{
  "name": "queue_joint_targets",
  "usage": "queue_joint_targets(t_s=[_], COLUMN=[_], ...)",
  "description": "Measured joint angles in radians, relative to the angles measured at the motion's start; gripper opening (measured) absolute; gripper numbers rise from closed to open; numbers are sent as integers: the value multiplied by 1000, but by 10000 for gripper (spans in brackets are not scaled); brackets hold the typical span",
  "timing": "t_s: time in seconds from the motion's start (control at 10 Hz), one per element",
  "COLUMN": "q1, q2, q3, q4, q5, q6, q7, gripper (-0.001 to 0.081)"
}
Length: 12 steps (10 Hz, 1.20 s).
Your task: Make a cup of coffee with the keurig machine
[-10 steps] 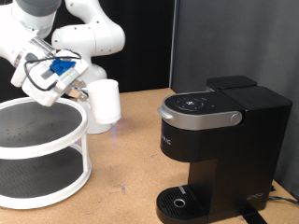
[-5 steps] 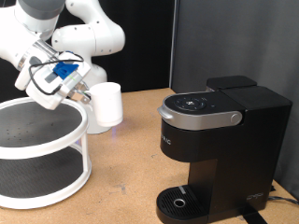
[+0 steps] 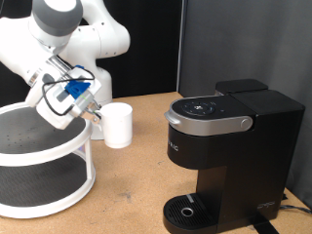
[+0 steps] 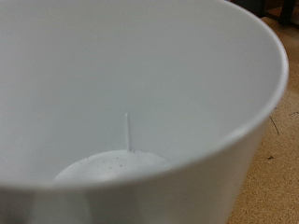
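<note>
The cup (image 3: pixel 118 124) has come lower and further toward the exterior view's right since a second ago, still beside the white rack (image 3: pixel 44 156) above the tabletop (image 3: pixel 136 166). The arm bends down from the upper left, its claw (image 3: pixel 96 113) closed on the cup's side. The wrist view looks straight into the cup (image 4: pixel 131 103). The keurig (image 3: pixel 229 156) stands well apart at the right, lid shut.
</note>
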Motion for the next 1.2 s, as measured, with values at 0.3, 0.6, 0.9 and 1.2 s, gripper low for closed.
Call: queue_joint_targets(t_s=[0.3, 0.6, 0.9, 1.2], q1=[35, 73, 115, 152], q2=[70, 140, 218, 293], q3=[-7, -6, -2, 15], q4=[-2, 0, 15, 43], q5=[70, 157, 234, 325], q6=[21, 64, 80, 80], q7=[-65, -126, -169, -214], gripper=[73, 73, 73, 73])
